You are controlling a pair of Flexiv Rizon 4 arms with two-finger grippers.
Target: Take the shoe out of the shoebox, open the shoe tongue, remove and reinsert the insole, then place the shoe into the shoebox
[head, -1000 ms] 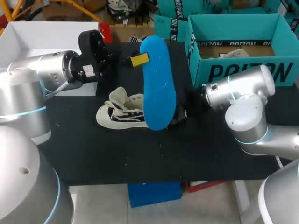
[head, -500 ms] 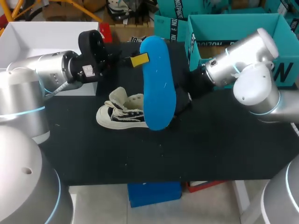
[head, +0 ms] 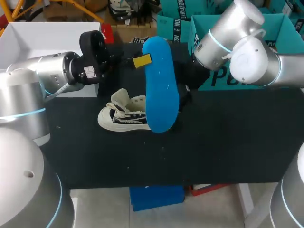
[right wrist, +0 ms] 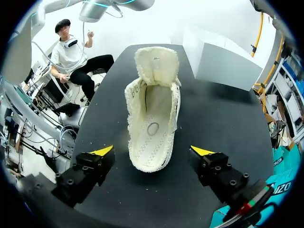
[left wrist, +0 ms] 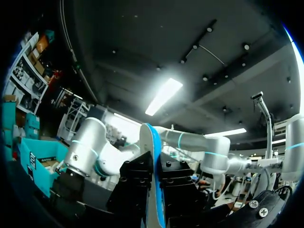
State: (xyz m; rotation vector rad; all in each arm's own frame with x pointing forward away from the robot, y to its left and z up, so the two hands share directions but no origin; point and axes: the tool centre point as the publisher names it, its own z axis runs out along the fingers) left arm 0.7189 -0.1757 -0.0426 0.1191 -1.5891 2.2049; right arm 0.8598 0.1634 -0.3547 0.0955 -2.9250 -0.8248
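A cream-and-black high-top shoe stands upright on the black table. My left gripper holds the blue insole up over the shoe; in the left wrist view the insole stands edge-on, with the left gripper shut on it. My right arm comes in across the teal shoebox, its gripper hidden behind the insole. In the right wrist view the shoe lies mouth-up, tongue folded back. The right gripper is open, its fingers flanking the shoe's near end without touching.
A white box sits at the table's back left, also seen beyond the shoe as the white box. A second teal carton stands behind the insole. Bare black table lies in front of the shoe.
My right arm's elbow has swung up and back from the table's front right to over the teal shoebox, its gripper staying by the shoe. The left arm and insole have not moved.
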